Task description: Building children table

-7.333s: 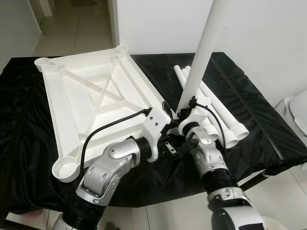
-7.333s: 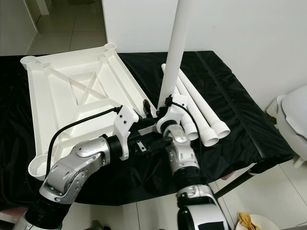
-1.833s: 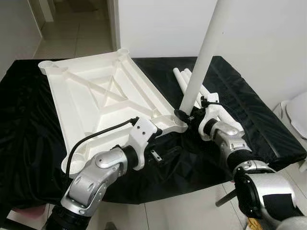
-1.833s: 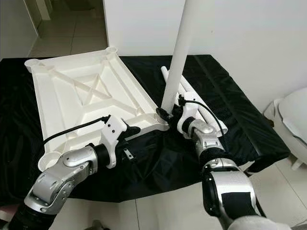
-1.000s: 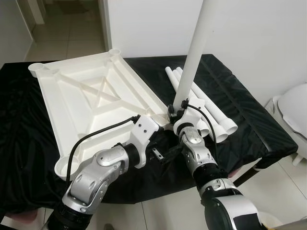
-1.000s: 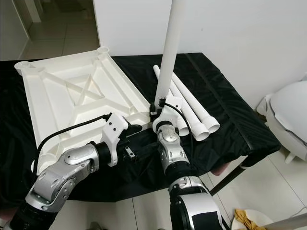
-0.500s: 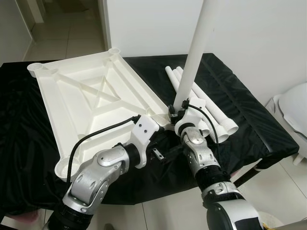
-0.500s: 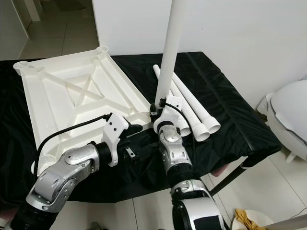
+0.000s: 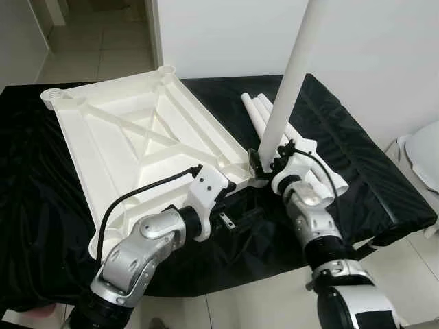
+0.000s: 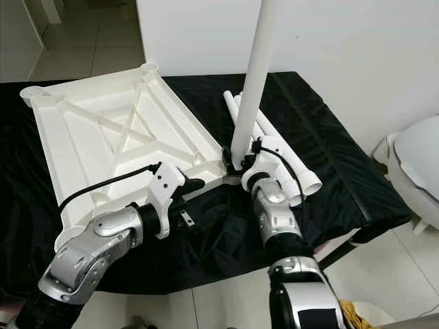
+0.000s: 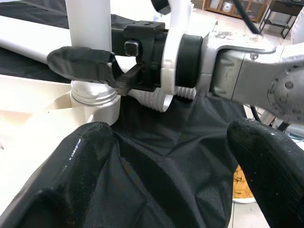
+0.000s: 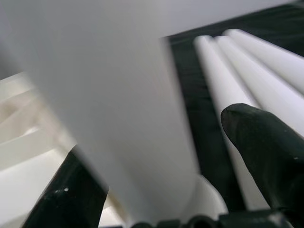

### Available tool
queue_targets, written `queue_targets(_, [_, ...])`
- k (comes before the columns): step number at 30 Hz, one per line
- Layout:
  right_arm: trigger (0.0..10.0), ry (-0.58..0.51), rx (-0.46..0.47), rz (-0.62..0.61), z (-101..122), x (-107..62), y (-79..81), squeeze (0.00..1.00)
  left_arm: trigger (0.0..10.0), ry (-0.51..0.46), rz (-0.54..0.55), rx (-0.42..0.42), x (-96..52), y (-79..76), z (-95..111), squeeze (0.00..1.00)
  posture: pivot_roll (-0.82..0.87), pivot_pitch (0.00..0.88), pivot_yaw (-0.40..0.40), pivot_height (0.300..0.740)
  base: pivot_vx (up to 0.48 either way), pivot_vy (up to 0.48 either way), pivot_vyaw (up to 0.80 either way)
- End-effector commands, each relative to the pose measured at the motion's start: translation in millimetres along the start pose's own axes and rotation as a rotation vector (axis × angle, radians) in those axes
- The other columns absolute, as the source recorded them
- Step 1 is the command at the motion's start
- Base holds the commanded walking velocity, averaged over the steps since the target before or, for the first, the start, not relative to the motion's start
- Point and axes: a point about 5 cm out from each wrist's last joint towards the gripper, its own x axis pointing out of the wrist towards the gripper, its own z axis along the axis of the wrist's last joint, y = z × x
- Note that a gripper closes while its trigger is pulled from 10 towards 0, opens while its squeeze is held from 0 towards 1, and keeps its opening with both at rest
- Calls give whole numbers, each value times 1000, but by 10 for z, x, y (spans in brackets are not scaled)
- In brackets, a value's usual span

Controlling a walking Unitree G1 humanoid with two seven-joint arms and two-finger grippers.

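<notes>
right hand (image 9: 269, 163) open low around upright leg (image 9: 287, 82) in tabletop (image 9: 130, 147) corner socket; left hand (image 9: 236, 221) apart. Light stiff slick plastic, grip near base

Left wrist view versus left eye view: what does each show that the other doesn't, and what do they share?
Left wrist view: a close look at the threaded end of the upright leg sitting in the corner socket, seen between the open left gripper fingers. Left eye view: the whole upside-down tabletop and the spare legs at full length. Both: the upright leg, the right gripper at its base, the black cloth.
</notes>
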Motion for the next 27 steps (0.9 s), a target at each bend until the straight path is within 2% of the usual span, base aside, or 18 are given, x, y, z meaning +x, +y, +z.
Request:
queue_targets(1, [10000,0,-10,90,4,-19,-44,0,10000,14,-20,-1,-1,-18,-37,0,-21,0,-37,740,0,0,0])
queue_targets(6, [10000,47,-66,249,-19,-71,-164,0,10000,17,-25,2,-2,-20,-40,0,-19,0,-31,740,0,0,0])
queue_targets(11, [10000,79,-123,304,-2,-88,-272,0,10000,19,-28,5,-3,-16,-39,0,-16,0,-29,740,0,0,0])
queue_targets(14, [10000,126,-206,303,17,-72,-352,0,10000,19,-29,7,-5,-17,-35,0,-13,0,-29,740,0,0,0])
queue_targets(15, [10000,132,-204,299,32,-54,-367,0,10000,18,-29,7,-5,-18,-36,0,-11,0,-27,740,0,0,0])
queue_targets(22, [10000,160,-201,300,34,13,-344,0,10000,18,-27,7,-5,-20,-35,0,-2,0,-28,740,0,0,0])
queue_targets(27, [10000,196,-174,319,-45,51,-249,0,10000,19,-25,6,-13,-23,-36,0,3,0,-26,740,0,0,0])
